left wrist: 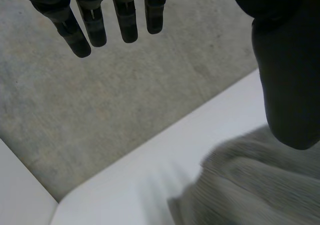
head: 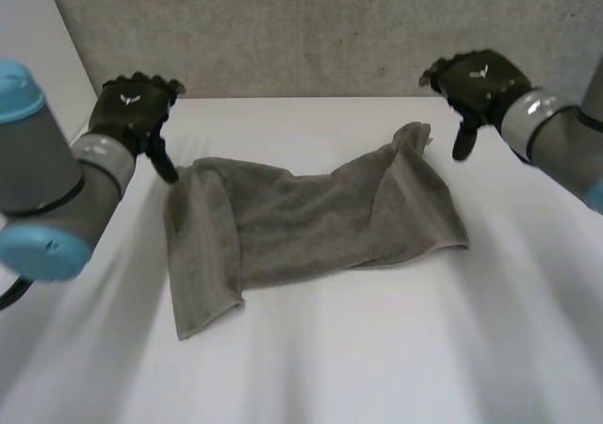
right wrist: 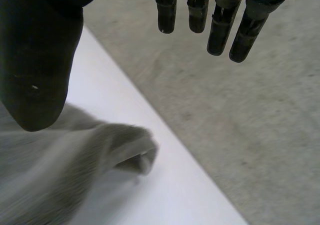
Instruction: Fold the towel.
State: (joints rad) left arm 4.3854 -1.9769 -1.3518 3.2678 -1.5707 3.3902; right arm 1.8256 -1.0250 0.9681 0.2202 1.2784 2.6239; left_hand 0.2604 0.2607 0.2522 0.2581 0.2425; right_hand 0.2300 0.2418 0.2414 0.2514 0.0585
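Grey towel (head: pixel 311 221) lies rumpled on the white table (head: pixel 330 367), roughly mid-table and nearer the far edge. It's not flat. The L side is doubled over into a long flap reaching toward the near edge, and the R part is bunched, w/ creases running across. Its far-R corner stands up in a small peak. Grey wall (head: pixel 311 28) behind the table.

L hand (head: pixel 132 108) is in the air near the towel's far-L corner. Fingers straight and spread wide from the thumb, holding nothing. Thumb tip points down toward the corner; can't tell if it touches. L wrist view: fingers (left wrist: pixel 90 25) straight w/ the wall (left wrist: pixel 100 100) behind them, thumb (left wrist: pixel 287 85) over the towel (left wrist: pixel 260 185) edge, bare table (left wrist: pixel 150 170) beside the cloth.

R hand (head: pixel 476 83) is near the far-R corner, apart from the cloth. Also wide open and empty, thumb pointing down. R wrist view: fingers (right wrist: pixel 220 25) straight, thumb (right wrist: pixel 35 70) well apart from them, the peaked towel (right wrist: pixel 65 170) corner under the palm and curled over on itself, table (right wrist: pixel 165 195) edge beside it.
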